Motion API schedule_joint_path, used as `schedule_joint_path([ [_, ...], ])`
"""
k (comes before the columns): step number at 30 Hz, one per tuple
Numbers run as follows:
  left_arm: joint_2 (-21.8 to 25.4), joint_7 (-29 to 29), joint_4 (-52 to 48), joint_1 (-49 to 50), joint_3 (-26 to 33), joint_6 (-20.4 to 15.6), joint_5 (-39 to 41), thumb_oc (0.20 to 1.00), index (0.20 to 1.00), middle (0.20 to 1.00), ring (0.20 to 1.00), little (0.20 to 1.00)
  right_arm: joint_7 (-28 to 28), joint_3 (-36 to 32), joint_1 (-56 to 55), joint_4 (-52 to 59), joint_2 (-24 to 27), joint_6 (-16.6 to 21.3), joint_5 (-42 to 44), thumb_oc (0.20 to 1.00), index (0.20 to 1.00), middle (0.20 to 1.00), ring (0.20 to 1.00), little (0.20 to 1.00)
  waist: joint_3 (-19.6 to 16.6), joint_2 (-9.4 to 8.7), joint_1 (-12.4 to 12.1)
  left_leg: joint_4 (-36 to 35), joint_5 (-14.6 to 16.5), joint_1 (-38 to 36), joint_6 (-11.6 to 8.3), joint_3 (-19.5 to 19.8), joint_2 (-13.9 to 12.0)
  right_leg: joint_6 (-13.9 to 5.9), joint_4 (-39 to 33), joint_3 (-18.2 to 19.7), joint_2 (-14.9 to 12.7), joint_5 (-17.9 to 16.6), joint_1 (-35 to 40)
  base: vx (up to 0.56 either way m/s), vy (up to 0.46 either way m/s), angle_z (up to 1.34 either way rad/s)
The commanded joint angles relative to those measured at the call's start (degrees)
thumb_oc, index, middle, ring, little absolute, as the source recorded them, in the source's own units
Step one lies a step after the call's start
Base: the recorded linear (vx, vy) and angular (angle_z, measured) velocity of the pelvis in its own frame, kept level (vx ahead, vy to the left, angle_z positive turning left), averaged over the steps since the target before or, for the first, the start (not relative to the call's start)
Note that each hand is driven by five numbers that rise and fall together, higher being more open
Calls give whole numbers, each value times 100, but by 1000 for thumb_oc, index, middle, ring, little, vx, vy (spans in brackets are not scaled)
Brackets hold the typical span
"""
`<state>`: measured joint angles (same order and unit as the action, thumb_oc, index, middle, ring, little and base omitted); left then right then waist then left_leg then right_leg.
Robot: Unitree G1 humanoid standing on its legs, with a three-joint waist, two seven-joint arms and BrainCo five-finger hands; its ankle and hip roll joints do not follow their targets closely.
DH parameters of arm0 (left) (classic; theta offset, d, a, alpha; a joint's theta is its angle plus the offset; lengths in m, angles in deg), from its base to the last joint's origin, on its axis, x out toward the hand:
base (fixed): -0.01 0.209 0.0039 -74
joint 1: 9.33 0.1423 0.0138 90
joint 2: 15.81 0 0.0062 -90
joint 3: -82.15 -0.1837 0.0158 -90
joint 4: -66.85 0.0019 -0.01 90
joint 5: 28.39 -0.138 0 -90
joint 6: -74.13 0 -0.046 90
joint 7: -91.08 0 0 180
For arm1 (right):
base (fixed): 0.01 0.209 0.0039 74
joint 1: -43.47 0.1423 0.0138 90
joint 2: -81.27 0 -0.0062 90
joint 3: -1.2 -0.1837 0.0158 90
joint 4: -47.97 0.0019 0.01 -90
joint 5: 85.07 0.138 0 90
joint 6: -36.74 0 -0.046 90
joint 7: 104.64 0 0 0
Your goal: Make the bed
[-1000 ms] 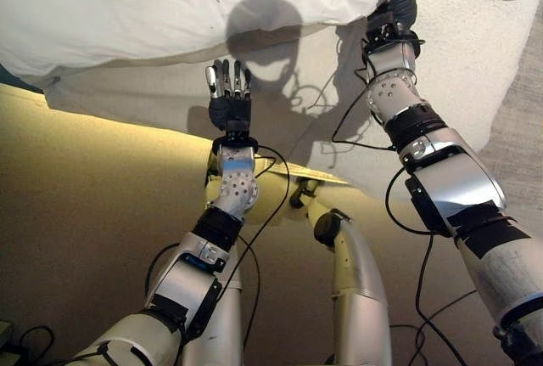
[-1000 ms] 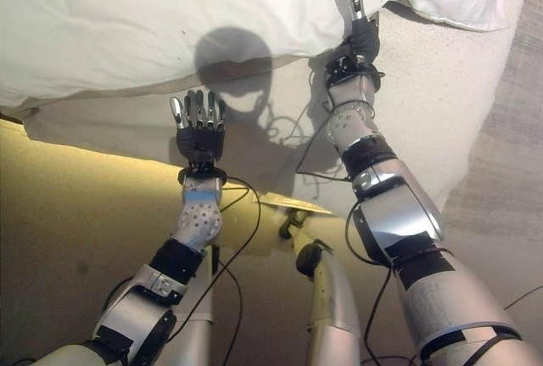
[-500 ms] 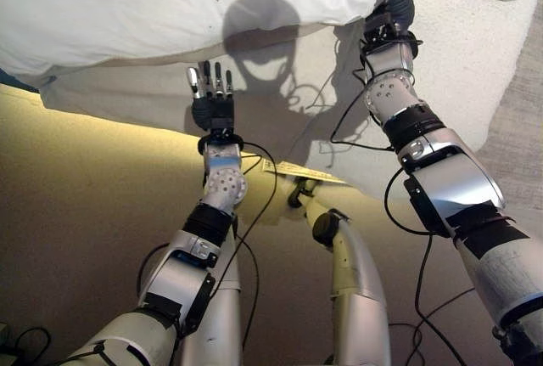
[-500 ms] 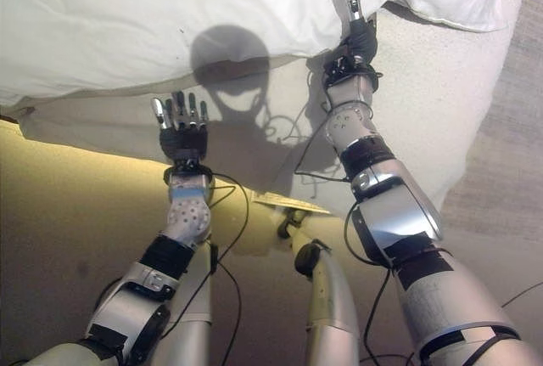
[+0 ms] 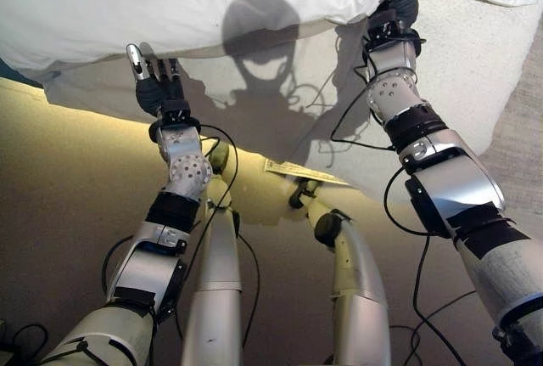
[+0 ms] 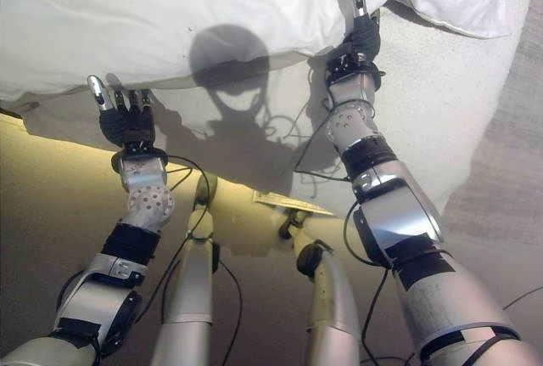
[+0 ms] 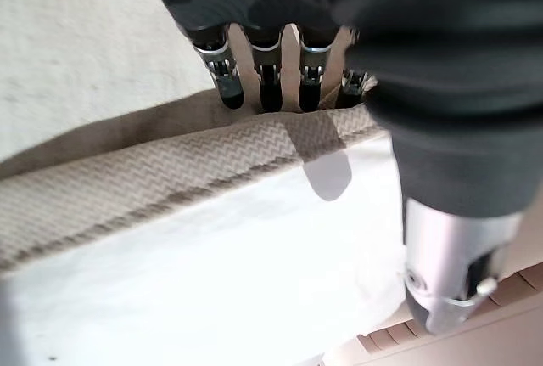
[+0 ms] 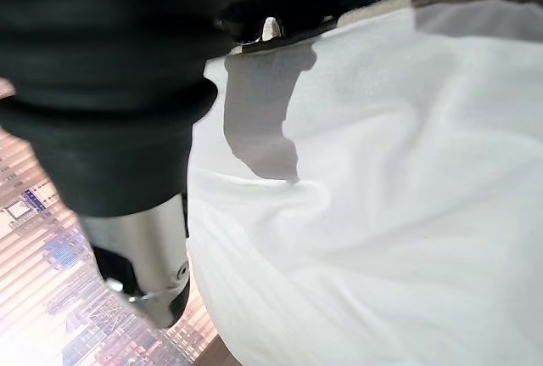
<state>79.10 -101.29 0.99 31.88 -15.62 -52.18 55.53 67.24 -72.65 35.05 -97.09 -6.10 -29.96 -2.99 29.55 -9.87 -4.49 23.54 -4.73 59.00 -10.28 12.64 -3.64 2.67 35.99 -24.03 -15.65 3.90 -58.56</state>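
In the left eye view we see the white duvet (image 5: 170, 1) lying across the far part of the bed, and below its near edge the beige sheet (image 5: 271, 111) that covers the mattress. Our left hand (image 5: 153, 86) is at this near edge, on the left side, with its fingers straight and pointing up under the duvet; the thumb stands apart and nothing is held. Our right hand (image 5: 399, 1) is further to the right, also at the edge of the duvet, with one silver finger lying up against the white cloth. In the right eye view the same scene shows: the left hand (image 6: 123, 115) touches the shaded fold, and the right hand (image 6: 361, 26) reaches the duvet (image 6: 212, 1) near its corner. In the left wrist view the fingers (image 7: 225, 77) are in a straight row, their tips against a beige woven band (image 7: 170, 171) that runs along the white cloth. In the right wrist view the dark cover hides most of the right hand (image 8: 140, 247), so we cannot tell if it grips the duvet (image 8: 382, 171), which is just beside it.
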Motion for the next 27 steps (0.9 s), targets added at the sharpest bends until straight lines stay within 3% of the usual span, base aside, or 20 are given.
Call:
schedule_joint_path([
  [1, 278, 9, 13, -158, 196, -174, -598, 1000, 1000, 1000, 1000, 1000, 222, 44, -69, 462, -14, 26, -367, 1000, 1000, 1000, 1000, 1000, -336, -51, -106, 212, 596, -72, 651, -211, 320, -1115, 130, 345, -57, 219, 126, 0, 0, 0],
  [11, 647, 43, 246, -417, 68, -4, -634, 1000, 1000, 1000, 1000, 1000, 269, 131, -139, 429, 47, -51, -498, 1000, 1000, 1000, 1000, 1000, -357, 42, -93, 373, 636, 15, 699, -241, 341, -1124, 153, 419, -58, 180, 86, 0, 26, 0],
  [27, 790, 208, 42, -670, 17, -105, -526, 1000, 1000, 1000, 1000, 1000, 300, 95, -483, 699, 185, -116, -519, 1000, 1000, 1000, 1000, 1000, -360, 77, -92, 1123, 1045, 184, 894, -462, 527, -1233, 118, 586, -148, -41, 135, -3, 81, -1],
])
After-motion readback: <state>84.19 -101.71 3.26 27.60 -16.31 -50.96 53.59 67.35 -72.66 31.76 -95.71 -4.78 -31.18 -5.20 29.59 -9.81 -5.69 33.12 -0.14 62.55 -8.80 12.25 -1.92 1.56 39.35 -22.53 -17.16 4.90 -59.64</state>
